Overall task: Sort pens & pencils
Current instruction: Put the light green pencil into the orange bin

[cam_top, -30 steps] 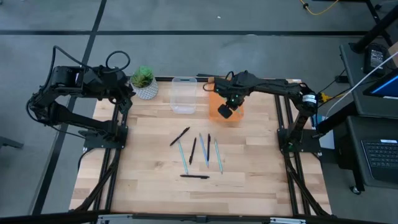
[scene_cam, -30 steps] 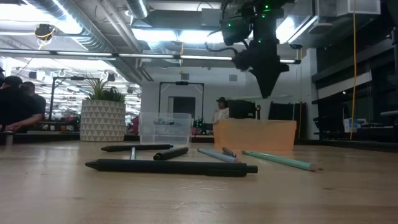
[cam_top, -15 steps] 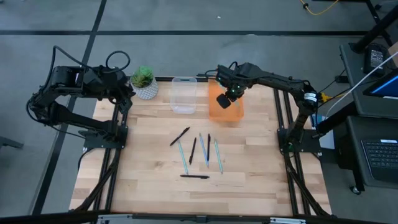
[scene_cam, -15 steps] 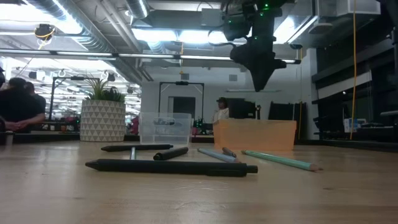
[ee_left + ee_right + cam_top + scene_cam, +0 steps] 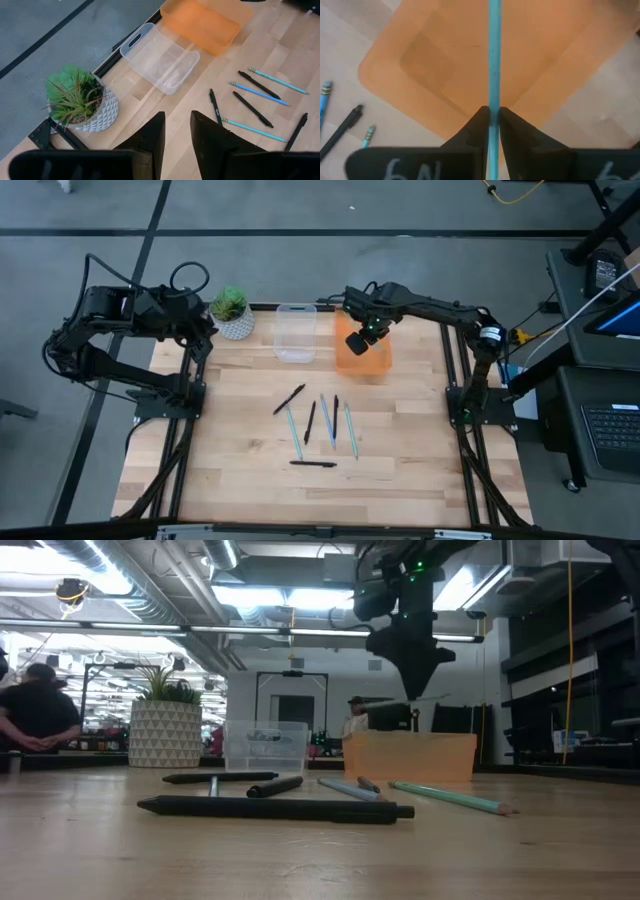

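My right gripper (image 5: 356, 345) hangs pointing down over the orange bin (image 5: 368, 358) at the table's far side, shut on a pale teal pencil (image 5: 493, 55). Several more pens and pencils, black (image 5: 313, 463) and teal (image 5: 350, 428), lie flat on the wood at mid-table. The low view shows the same gripper (image 5: 412, 692) well above the bin (image 5: 410, 758). My left gripper (image 5: 177, 135) waits open at the far left corner, beside the potted plant (image 5: 231, 312). My right gripper pinches the teal pencil's shaft (image 5: 493, 102) between its two fingers, coming from above and pointing down. The pencil runs on past the fingertips above the orange bin's floor, lifted clear of bin and table.
A clear plastic bin (image 5: 296, 332) stands to the left of the orange one at the far edge. The potted plant sits at the far left corner. Bare wood lies along the table's near edge (image 5: 320, 500). People stand in the room behind (image 5: 40, 720).
My right gripper has moved a little toward the table's far edge and left, staying above the orange bin and pointing down. The pens and pencils on the table have kept still.
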You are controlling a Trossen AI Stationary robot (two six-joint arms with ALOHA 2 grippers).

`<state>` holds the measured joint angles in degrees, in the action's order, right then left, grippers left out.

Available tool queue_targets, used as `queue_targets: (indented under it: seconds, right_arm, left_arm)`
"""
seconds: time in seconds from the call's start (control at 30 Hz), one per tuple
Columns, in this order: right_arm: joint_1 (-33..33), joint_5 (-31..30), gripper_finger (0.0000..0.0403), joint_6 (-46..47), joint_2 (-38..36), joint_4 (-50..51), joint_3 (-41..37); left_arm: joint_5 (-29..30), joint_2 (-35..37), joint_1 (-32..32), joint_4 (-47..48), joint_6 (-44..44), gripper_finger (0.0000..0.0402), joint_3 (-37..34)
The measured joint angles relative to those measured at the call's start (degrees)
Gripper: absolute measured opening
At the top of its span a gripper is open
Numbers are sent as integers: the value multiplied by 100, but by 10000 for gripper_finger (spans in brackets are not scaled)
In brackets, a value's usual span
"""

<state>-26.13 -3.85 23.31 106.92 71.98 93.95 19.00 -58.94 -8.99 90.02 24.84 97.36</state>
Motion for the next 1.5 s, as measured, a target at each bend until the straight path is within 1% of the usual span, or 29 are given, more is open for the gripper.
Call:
queue_targets:
  seconds: [0.07, 0.37, 0.5, 0.57, 0.67, 0.83, 1.07, 1.17, 1.5]
  right_arm:
    - [0, 95, 57, -63, 15, -55, -9]
    - [-39, 96, 110, -97, 22, -190, -9]
    - [-33, 99, 117, -94, 22, -187, -9]
    - [-31, 165, 114, -92, 22, -183, -9]
    - [60, 448, 108, 14, 22, -180, -9]
    - [418, 708, 100, 48, 22, -32, -9]
    - [1002, 722, 85, 212, 22, 146, -9]
    - [1203, 829, 77, 279, 22, 143, -9]
    - [1557, 918, 31, 368, 22, 143, -9]
  left_arm:
    - [0, 0, 2, 0, -1, 86, 0]
    - [0, 0, 2, 0, -2, 86, 0]
    - [0, 0, 0, 0, -2, 86, 0]
    - [0, 1, 2, 0, -2, 86, 0]
    - [0, 0, 2, 0, -1, 86, 0]
    - [-1, 0, 2, 0, 0, 86, 0]
    - [0, 0, 0, 0, 2, 86, 0]
    - [0, 0, 0, 0, 28, 86, 0]
    - [0, -59, 1, 0, 50, 86, 0]
